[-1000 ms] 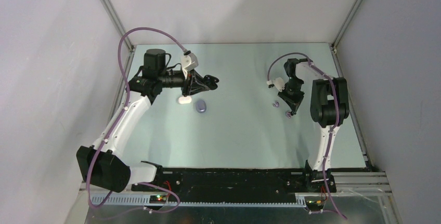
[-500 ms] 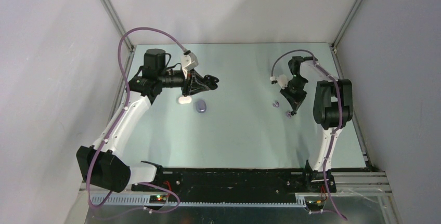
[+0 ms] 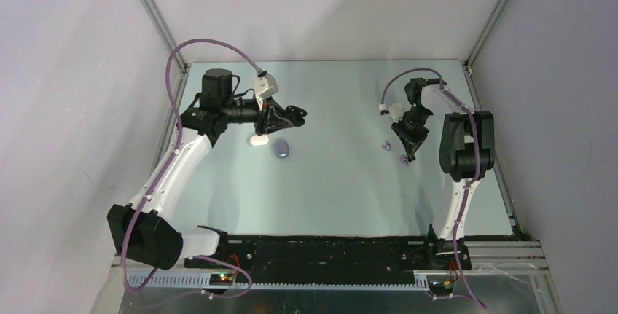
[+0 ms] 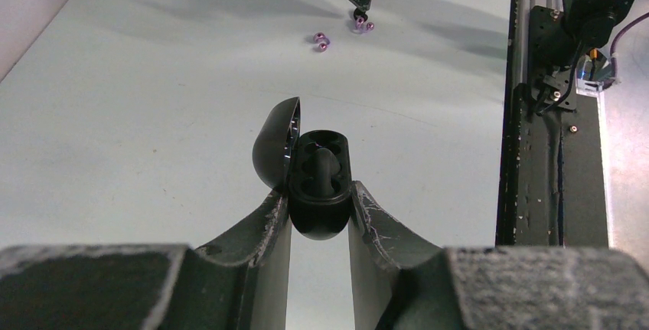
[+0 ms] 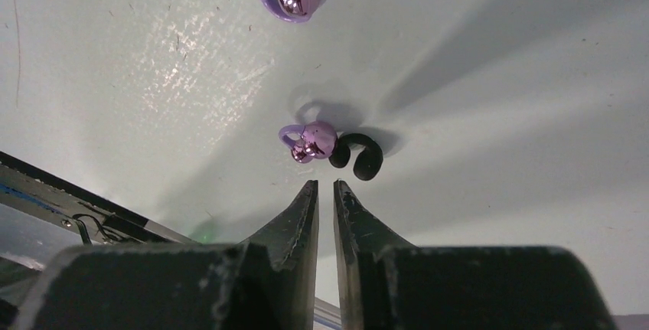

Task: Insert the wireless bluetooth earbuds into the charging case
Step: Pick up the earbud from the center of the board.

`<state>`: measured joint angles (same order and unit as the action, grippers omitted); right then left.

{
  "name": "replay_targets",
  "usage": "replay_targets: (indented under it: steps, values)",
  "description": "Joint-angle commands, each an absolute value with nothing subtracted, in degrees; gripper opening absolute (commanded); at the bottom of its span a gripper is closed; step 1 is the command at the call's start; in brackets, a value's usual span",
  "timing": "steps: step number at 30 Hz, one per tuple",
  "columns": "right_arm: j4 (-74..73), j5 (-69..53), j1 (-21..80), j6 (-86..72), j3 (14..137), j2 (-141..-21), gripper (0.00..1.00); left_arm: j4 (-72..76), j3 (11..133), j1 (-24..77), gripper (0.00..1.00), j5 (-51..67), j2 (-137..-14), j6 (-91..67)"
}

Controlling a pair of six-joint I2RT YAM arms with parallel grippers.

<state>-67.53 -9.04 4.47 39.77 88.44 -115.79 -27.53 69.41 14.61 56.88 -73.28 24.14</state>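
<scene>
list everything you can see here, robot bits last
black charging case: one, black, lid open, clamped in the left gripper
white case: one, white, on the table below the left wrist
lavender case: one, lavender, just right of the white case
purple earbuds: two, shiny purple, on the table ahead of the right gripper
black earbud: one, black, against the nearer purple one
table: one, pale green
left gripper: one, black, shut on the black charging case
right gripper: one, black, jaws a slit apart, empty
</scene>
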Motion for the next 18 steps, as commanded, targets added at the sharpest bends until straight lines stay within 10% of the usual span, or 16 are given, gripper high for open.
replay_targets:
  steps: [1,18]
  values:
    - [-68.30,-10.90,4.46,37.96,91.40,-117.85,0.17,-26.45,69.60,14.24,0.00,56.33,-71.64,23.47]
    - [-66.46,-5.94,3.12,37.62,89.69,-119.46,0.35,-27.41,70.65,14.17,0.00,55.99,-72.63,24.13]
